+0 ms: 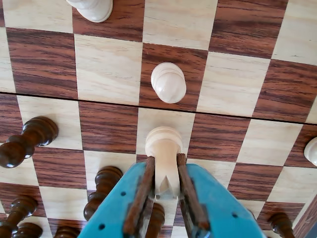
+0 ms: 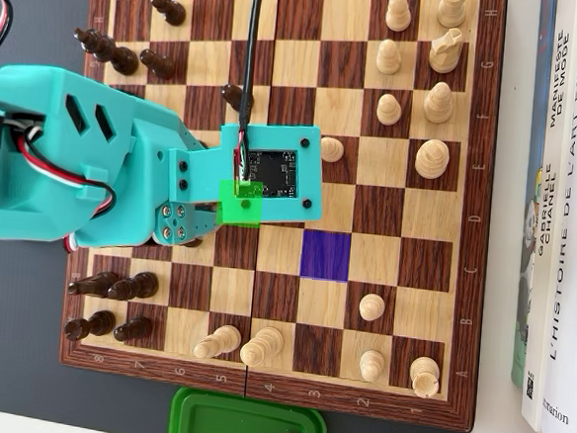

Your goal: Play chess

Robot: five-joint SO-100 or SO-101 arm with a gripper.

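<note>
In the wrist view my teal gripper [image 1: 166,158] is shut on a light chess piece [image 1: 163,144] with a notched top. Its brown-lined fingers [image 1: 145,186] press on both sides of the piece. The piece's round base is over a light square of the chessboard [image 1: 109,69]. A light pawn [image 1: 168,83] stands one square further on, on a dark square. In the overhead view the teal arm [image 2: 84,163] reaches over the middle of the chessboard [image 2: 399,199] and hides the gripper and the held piece. A green-marked square [image 2: 240,203] and a purple-marked square [image 2: 325,254] show there.
Dark pieces [image 1: 25,141] crowd the left and lower left of the wrist view, one [image 1: 101,191] close beside the left finger. Light pieces [image 2: 416,87] fill the board's right side. Books [image 2: 566,216] lie right of the board, and a green tray [image 2: 244,422] sits at its lower edge.
</note>
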